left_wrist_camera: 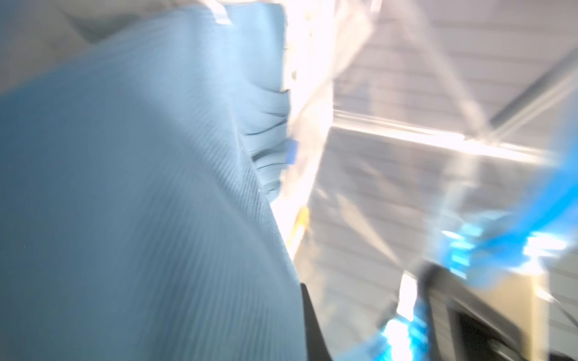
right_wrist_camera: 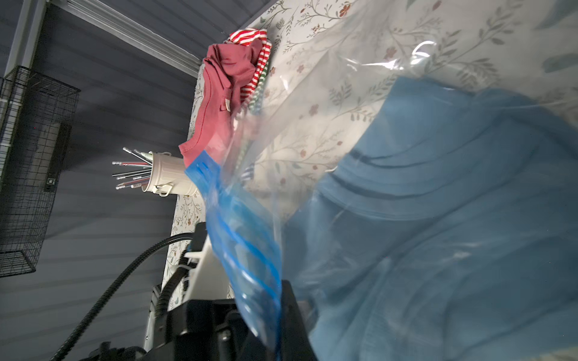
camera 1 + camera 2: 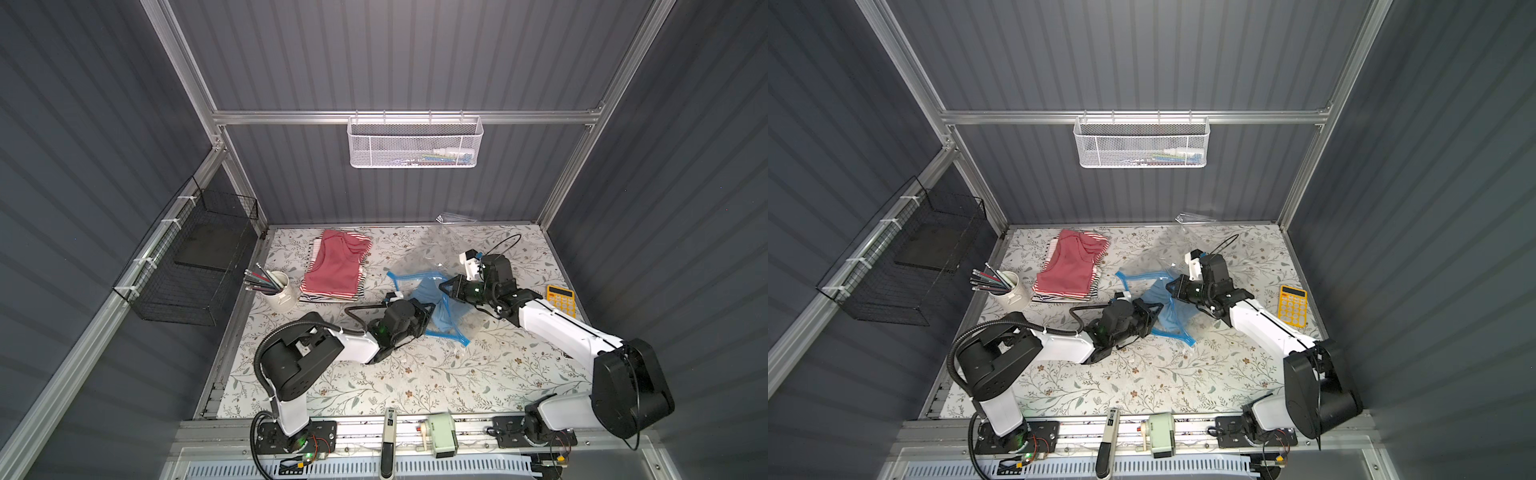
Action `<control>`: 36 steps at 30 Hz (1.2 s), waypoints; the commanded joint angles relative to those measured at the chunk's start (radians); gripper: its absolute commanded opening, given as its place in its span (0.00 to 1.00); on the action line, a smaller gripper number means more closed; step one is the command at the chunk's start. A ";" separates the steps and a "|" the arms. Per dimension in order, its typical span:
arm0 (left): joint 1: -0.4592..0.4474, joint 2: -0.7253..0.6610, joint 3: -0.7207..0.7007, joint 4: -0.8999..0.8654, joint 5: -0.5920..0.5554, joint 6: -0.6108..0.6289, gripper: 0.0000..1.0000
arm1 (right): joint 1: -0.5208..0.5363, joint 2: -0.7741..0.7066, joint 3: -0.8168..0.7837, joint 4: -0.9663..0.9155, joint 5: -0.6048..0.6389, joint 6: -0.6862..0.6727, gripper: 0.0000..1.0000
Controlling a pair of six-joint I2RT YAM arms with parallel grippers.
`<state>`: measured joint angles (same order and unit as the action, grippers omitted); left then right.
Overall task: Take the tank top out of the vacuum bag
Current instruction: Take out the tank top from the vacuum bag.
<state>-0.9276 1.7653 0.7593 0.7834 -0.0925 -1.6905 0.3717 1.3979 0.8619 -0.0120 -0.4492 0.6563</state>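
Blue ribbed cloth, the tank top [image 3: 432,296], lies bunched in the open mouth of the large clear, crinkly plastic vacuum bag [image 3: 417,259]. The bag sits mid-way across the floral-patterned tabletop [image 3: 415,374], between the two arms, and the right wrist view shows most of the garment under the clear film, so it is not yet out. The black left gripper [image 3: 430,311] is clenched at the near edge of the cloth. In the left wrist view the ribbed fabric fills the frame right up against a dark finger [image 1: 308,312], so it appears to be grasping a fold of the tank top. The black right gripper [image 3: 444,286] is clamped on the bag's bright blue zip-seal strip [image 2: 247,250], which runs straight into its jaws in the right wrist view. The step in hand looks like the extraction itself, with one claw anchoring the bag's mouth and the other holding the garment. The next move calls for the left arm to draw back toward its own base, low and steady. The right arm should hold the strip where it is, or lift it slightly, so the film does not drag along. The pull should stay clear of the folded pile topped by a pink shirt [image 3: 336,270] and of the white cup of pencils [image 3: 280,291].
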 commanded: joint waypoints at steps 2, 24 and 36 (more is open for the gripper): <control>0.005 -0.115 0.005 -0.082 0.003 0.032 0.00 | -0.007 -0.018 -0.002 -0.030 0.029 -0.027 0.00; 0.008 -0.503 0.036 -0.484 -0.094 0.115 0.00 | -0.022 -0.023 -0.009 -0.035 0.023 -0.021 0.00; 0.053 -0.630 0.106 -0.609 -0.109 0.218 0.00 | -0.025 -0.033 0.008 -0.074 0.022 0.000 0.00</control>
<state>-0.9009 1.1603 0.7830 0.2096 -0.1986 -1.5562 0.3511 1.3941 0.8612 -0.0628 -0.4366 0.6491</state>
